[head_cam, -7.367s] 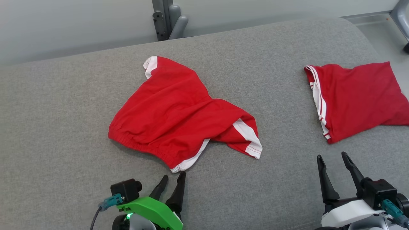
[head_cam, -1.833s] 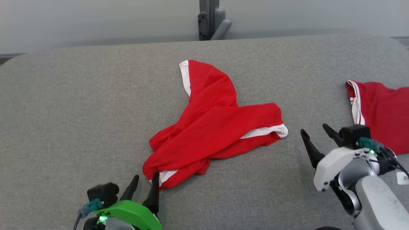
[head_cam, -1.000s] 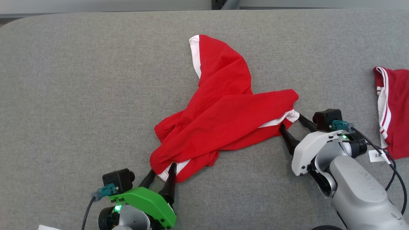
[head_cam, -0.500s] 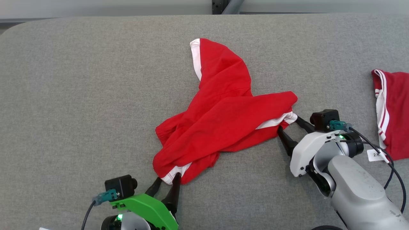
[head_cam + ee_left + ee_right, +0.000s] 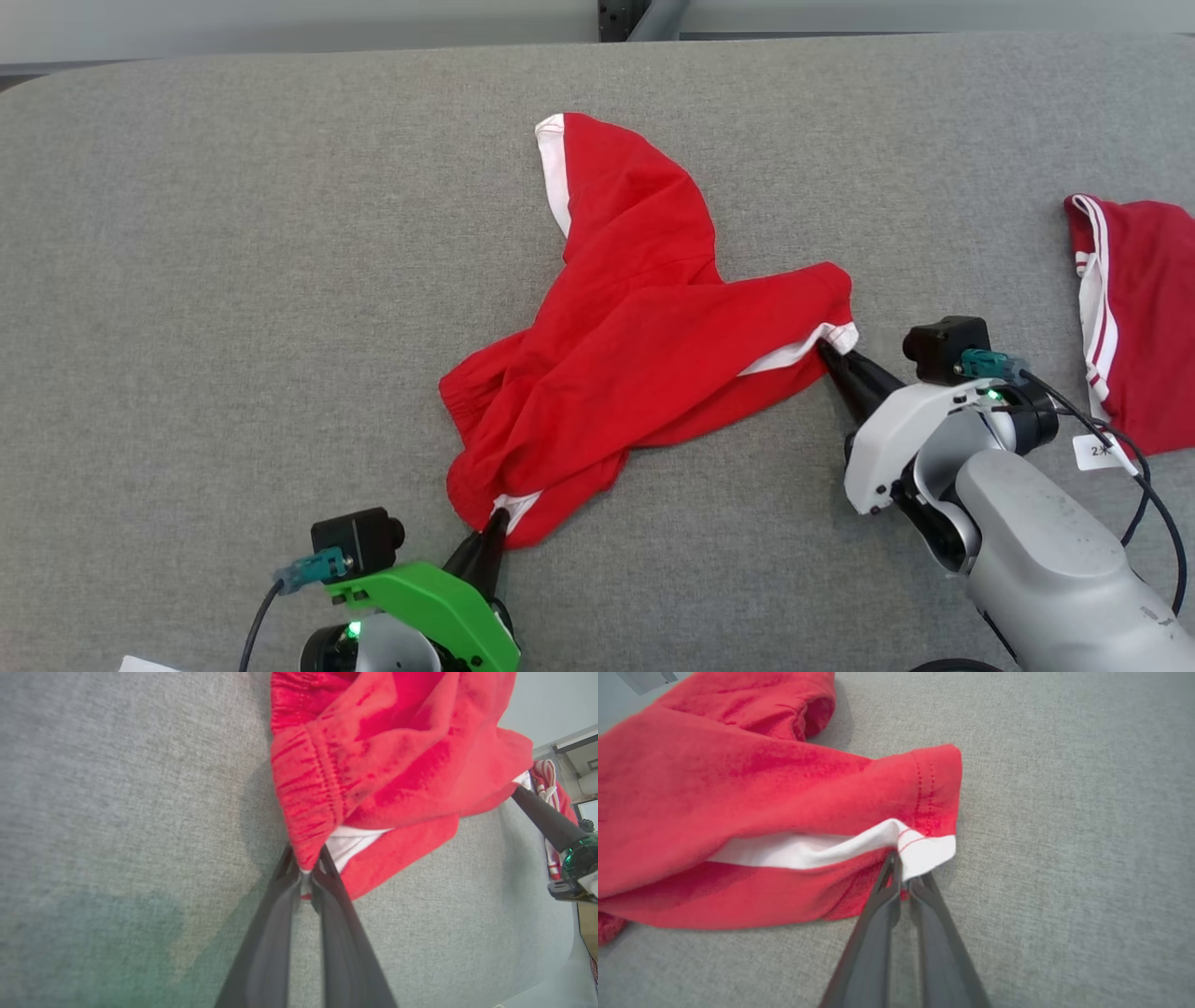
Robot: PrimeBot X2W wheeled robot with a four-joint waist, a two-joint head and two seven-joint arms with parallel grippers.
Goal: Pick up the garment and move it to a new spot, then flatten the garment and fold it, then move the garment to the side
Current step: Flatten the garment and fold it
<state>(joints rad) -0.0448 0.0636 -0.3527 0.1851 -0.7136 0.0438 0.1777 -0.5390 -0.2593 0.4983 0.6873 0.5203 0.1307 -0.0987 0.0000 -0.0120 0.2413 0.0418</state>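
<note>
The left gripper (image 5: 306, 879) is pinching the elastic waistband corner of the crumpled red fabric shorts with white side trim (image 5: 635, 336), its two long dark fingers closed on the cloth. The right gripper (image 5: 904, 879) is clamping the white hem corner of one leg, fingers likewise closed on fabric. The shorts are lying bunched in the middle of the grey woven cushion surface (image 5: 233, 280), the other leg pointing away from the robot. For a clean lift, both arms should be rising evenly with the held corners spread apart, clearing the second red striped garment (image 5: 1134, 308) lying well apart to the right.
</note>
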